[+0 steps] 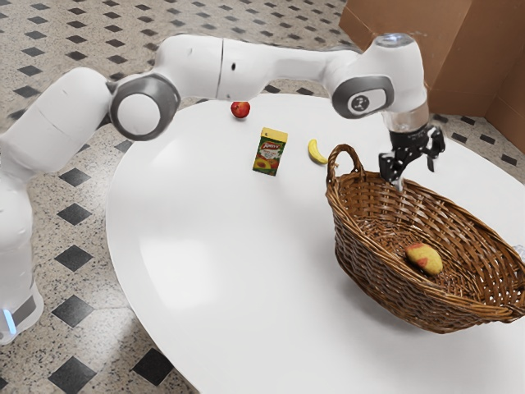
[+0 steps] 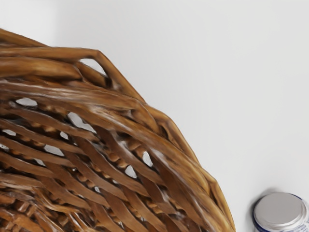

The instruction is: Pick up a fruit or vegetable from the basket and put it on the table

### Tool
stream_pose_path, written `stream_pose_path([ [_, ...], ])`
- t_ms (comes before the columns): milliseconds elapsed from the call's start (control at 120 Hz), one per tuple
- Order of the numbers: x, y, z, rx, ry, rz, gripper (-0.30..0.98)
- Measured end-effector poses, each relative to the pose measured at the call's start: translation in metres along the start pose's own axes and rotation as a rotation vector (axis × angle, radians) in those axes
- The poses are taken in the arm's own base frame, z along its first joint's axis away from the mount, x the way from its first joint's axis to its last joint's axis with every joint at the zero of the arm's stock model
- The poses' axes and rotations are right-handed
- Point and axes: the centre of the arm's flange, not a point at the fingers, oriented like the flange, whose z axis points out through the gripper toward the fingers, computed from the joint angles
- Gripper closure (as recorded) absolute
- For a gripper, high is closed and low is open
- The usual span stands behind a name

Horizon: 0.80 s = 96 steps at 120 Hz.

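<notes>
One fruit (image 1: 424, 258) (yellow, red-patched) lies in the basket (image 1: 373, 267).

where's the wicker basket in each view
Exterior view: the wicker basket is at the exterior view's right, a yellow-and-red fruit inside.
Wrist view: close up, its rim and woven wall, near a grey-topped round container.
Shared landmark: the white tabletop beside the basket.

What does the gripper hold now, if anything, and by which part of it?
Nothing is held: the gripper is open at the wicker basket, and the mango lies inside the basket.
</notes>
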Motion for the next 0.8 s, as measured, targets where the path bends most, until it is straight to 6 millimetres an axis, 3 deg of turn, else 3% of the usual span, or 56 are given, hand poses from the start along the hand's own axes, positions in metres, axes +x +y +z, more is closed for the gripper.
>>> stream_pose_path([
  [83, -0.006, -0.007, 0.025, 0.027, 0.012, -0.005, 0.02],
  [225, -0.009, -0.011, 0.038, 0.040, 0.017, -0.039, 0.03],
  [383, -0.053, -0.025, 0.044, 0.041, 0.039, -0.055, 0.03],
  [483, -0.075, -0.035, 0.038, 0.048, 0.100, -0.066, 0.04],
  [692, -0.097, -0.048, 0.034, 0.084, 0.159, -0.120, 0.04],
  [800, -0.120, -0.048, 0.001, 0.038, 0.160, -0.126, 0.05],
])
